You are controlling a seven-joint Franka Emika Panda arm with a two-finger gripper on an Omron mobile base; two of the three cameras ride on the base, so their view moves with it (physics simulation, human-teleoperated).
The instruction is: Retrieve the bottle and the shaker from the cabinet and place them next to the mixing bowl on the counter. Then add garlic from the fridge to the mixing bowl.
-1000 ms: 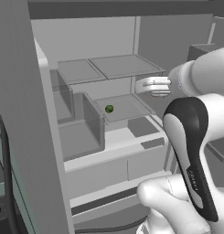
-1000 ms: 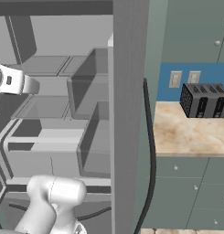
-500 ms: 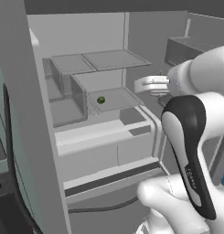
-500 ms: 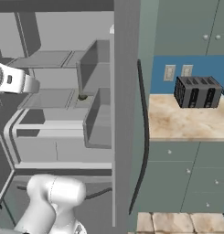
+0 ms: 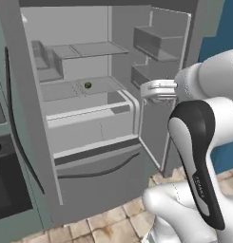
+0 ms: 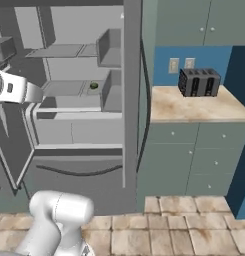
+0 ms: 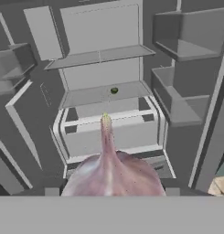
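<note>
from the left base view my gripper (image 5: 153, 90) hangs outside the open fridge (image 5: 89, 95), beside its door, though i can't make out the jaws there. from the right base view the counter (image 6: 189, 105) with the toaster (image 6: 199, 82) lies to my right. in the hand view the garlic (image 7: 114, 171) sits between my fingers, stalk pointing away, so i judge i'm gripping it across the bulb. it looks light, papery and easily bruised; the fat middle seems the surest hold.
</note>
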